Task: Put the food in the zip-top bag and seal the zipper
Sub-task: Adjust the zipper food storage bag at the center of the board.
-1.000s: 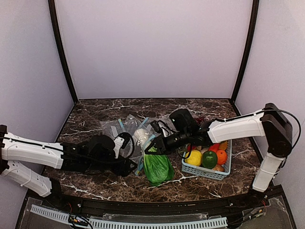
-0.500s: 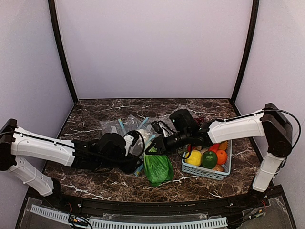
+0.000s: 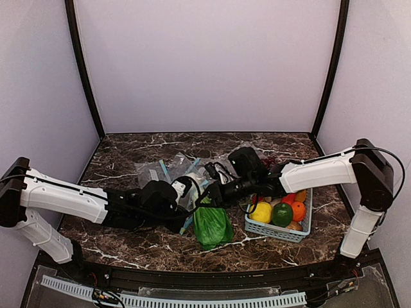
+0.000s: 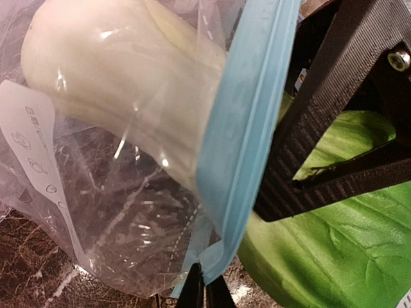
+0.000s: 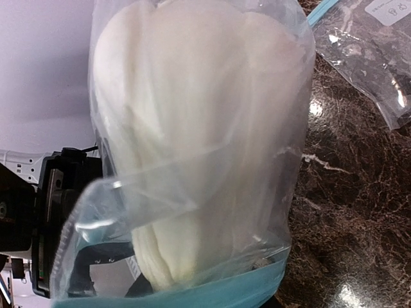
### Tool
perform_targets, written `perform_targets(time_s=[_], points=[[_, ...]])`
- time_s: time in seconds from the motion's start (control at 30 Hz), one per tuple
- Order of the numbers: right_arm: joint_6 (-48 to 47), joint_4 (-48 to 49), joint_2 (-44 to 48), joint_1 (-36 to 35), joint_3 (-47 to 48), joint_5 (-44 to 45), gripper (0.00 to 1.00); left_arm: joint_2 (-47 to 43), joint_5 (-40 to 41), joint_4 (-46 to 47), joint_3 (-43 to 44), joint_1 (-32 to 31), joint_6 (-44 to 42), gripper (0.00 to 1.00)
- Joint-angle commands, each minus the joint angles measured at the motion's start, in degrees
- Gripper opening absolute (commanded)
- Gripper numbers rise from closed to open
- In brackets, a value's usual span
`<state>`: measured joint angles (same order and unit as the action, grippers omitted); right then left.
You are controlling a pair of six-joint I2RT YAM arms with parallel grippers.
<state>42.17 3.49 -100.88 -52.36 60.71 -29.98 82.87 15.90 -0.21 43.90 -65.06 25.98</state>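
A dark marble table [image 3: 128, 154] between pale lilac walls carries a blue basket [image 3: 304, 226] of round toy fruit. Just left of the basket lies the leafy vegetable [image 3: 212, 226], its white stalk inside the zip-top bag [image 4: 115, 212] and its green leaves outside the mouth. The left hand [image 4: 205, 294], left of the basket, has its fingertips pinched together on the lower end of the light-blue zipper [image 4: 247, 128]. The right hand [image 3: 212, 194] sits between basket and bag, against the zipper above the leaves. Whether it grips anything cannot be told.
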Motion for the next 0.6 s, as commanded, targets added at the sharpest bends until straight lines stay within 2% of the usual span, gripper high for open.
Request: perform_targets(time_s=[0.0, 0.13, 0.3, 0.43, 0.57], points=[[2.4, 2.0, -0.7, 0.4, 0.9, 3.6, 0.14, -0.2, -0.6, -1.5, 1.1, -0.4, -0.8, 0.01], [5.6, 2.2, -0.9, 0.7, 1.3, 8.2, 0.12, -1.3, -6.3, -0.1, 0.7, -0.4, -1.1, 0.01], [7.4, 5.3, -1.3, 1.0, 2.0, 8.3, 0.13, -2.3, -11.5, 1.9, -0.1, -0.4, 0.9, 0.01], [3.1, 3.3, -3.5, 0.9, 5.5, 6.2, 0.2, -2.6, -13.4, 2.6, -0.8, -0.4, 2.5, 0.01], [-0.4, -2.6, -5.2, 0.2, 7.1, 10.6, 0.25, -2.8, -13.8, 2.7, -0.4, 0.6, 6.0, 0.01]])
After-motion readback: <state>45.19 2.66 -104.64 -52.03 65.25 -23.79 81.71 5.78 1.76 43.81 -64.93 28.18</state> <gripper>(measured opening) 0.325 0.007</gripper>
